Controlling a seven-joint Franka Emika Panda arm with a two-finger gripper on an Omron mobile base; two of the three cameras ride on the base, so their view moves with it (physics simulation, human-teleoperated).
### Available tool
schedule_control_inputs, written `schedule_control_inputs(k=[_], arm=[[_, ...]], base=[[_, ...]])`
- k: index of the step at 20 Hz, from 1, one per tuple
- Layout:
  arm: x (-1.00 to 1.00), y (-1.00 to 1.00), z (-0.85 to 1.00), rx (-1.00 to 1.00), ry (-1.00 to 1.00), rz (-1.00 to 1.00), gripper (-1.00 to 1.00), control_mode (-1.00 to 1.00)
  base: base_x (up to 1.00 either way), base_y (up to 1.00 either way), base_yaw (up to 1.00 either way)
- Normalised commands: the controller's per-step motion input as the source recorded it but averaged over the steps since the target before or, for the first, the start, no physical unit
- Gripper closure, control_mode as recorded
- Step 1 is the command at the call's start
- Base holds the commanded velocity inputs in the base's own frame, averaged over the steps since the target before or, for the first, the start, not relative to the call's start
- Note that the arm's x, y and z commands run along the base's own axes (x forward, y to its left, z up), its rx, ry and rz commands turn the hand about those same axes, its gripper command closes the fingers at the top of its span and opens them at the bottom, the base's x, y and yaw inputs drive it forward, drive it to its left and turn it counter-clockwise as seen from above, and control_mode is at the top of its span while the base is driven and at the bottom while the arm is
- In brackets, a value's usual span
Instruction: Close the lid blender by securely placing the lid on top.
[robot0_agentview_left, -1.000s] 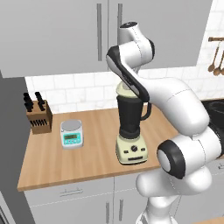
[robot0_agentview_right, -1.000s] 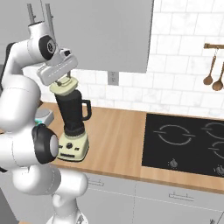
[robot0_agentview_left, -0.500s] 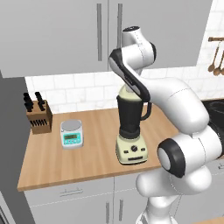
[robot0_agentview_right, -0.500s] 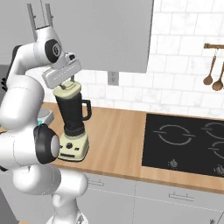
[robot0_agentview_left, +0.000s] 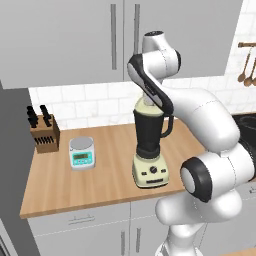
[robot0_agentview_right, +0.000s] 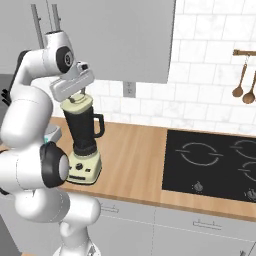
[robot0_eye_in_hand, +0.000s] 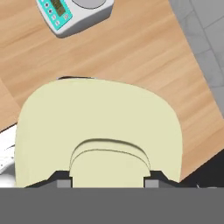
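Lid (robot0_eye_in_hand: 98, 131) sits directly under the hand, square on the mouth of the blender (robot0_agentview_left: 150, 145); in the hand view its cream face lies dead centre, raised knob at 6 o'clock between the two dark finger tips. Jaws (robot0_agentview_right: 79, 96) straddle that knob from above and appear clenched on it, though the contact faces are hidden by the knob itself, so grip is judged, not confirmed. In the right base view the lid (robot0_agentview_right: 76, 104) rests level on the jar rim with no gap visible on the near side; the far side is hidden by the hand. Jar axis is vertical and the hand is stacked on that axis, so the coming move turns on a straight line: press down, then lift off at 12 o'clock. The blender stands on the countertop (robot0_agentview_left: 105, 182) mid-depth; jar handle points toward 3 o'clock in both base views. Scale (robot0_agentview_left: 81, 152) lies well apart at 9 o'clock, knife block (robot0_agentview_left: 44, 135) further out the same way; cooktop (robot0_agentview_right: 212, 165) well apart at 3 o'clock. Wall cabinets (robot0_agentview_left: 75, 40) hang above and behind. Open room overhead looks adequate for a vertical withdrawal. Judgement: seating nearly complete, release outstanding.
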Motion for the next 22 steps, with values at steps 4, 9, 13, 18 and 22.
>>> schedule_control_inputs(k=[4, 9, 13, 18, 22], arm=[[0.00, 0.00, 0.00, 0.21, 0.00, 0.00, 1.00, -1.00], [0.00, 0.00, -0.16, 0.13, 0.00, 0.00, 1.00, -1.00], [0.00, 0.01, -0.28, 0.00, 0.00, 0.00, 1.00, -1.00], [0.01, 0.04, -0.16, -0.08, 0.00, 0.00, 1.00, -1.00], [0.00, 0.00, -0.07, 0.05, 0.00, 0.00, 1.00, -1.00]], base=[[0.00, 0.00, 0.00], [0.00, 0.00, 0.00], [0.00, 0.00, 0.00], [0.00, 0.00, 0.00], [0.00, 0.00, 0.00]])
